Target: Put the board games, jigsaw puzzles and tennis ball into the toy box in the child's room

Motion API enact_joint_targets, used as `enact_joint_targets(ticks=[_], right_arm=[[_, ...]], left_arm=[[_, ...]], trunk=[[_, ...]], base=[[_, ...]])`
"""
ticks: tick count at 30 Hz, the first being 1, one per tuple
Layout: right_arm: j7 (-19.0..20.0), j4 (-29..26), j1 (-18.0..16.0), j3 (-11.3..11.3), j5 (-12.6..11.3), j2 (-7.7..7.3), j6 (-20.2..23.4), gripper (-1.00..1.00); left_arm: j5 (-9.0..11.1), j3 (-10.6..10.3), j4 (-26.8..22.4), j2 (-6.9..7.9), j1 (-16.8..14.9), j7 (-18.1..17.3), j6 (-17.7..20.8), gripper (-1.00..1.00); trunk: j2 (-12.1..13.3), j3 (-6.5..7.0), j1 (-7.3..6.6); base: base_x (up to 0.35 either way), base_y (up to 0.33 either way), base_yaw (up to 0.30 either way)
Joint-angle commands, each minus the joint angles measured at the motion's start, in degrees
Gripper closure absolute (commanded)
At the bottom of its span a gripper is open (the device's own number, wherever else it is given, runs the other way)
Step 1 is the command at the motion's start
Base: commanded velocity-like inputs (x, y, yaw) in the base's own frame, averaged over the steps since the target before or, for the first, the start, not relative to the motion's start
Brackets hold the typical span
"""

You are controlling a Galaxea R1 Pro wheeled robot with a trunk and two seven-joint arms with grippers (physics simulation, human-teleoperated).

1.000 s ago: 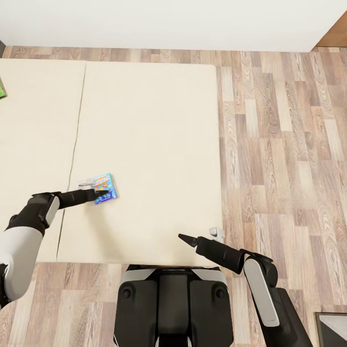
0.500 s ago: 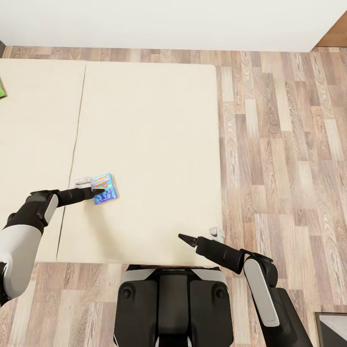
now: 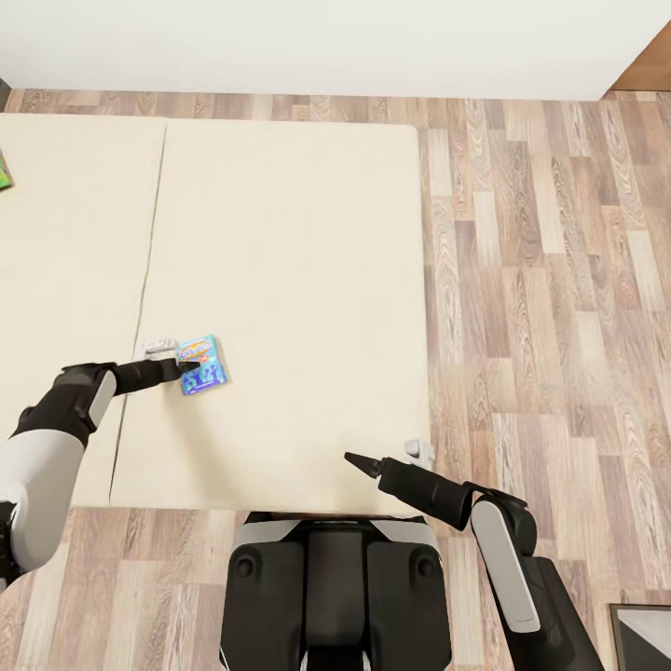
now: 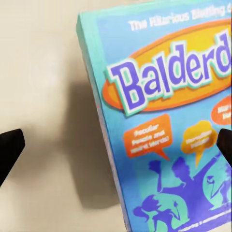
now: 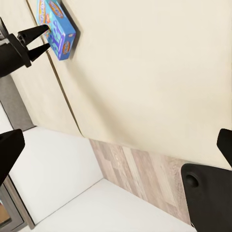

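1 small blue flat printed board game box lies on the plain beige mattress of your low wide bed, close to the seam between the 2 mattress halves. Your left gripper hangs over its left edge with the black fingers spread wide; in the left wrist view 1 fingertip sits over bare mattress and the other over the box cover. Your right gripper hovers above the bed's near edge, well apart from the box, fingers wide open and empty.
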Motion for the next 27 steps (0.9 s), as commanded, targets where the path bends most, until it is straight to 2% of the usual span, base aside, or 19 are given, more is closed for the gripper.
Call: enact_joint_targets(ticks=[1,11,20,27], right_arm=[[0.4,-0.02,-0.03,-0.04,0.38,0.04,0.21,-1.0],[0.4,-0.02,-0.02,0.32,0.38,0.04,0.11,-1.0],[0.41,-0.02,-0.01,0.18,0.38,0.04,0.11,-1.0],[0.4,-0.02,0.01,0.11,0.38,0.04,0.11,-1.0]], left_arm=[[-0.31,0.32,-0.05,-0.29,-0.59,-0.26,0.45,-1.0],[0.12,0.31,-0.06,-1.07,-5.04,-0.06,2.3,-1.0],[-0.42,0.16,-0.07,-2.15,-5.79,0.07,2.43,-1.0],[-0.54,0.01,-0.01,-2.31,-5.82,0.22,2.26,-1.0]], trunk=[[-0.07,-0.05,0.03],[-0.07,-0.05,0.03],[-0.07,-0.05,0.03],[-0.07,-0.05,0.03]], base=[[0.0,0.0,0.0],[0.0,0.0,0.0],[0.0,0.0,0.0],[0.0,0.0,0.0]])
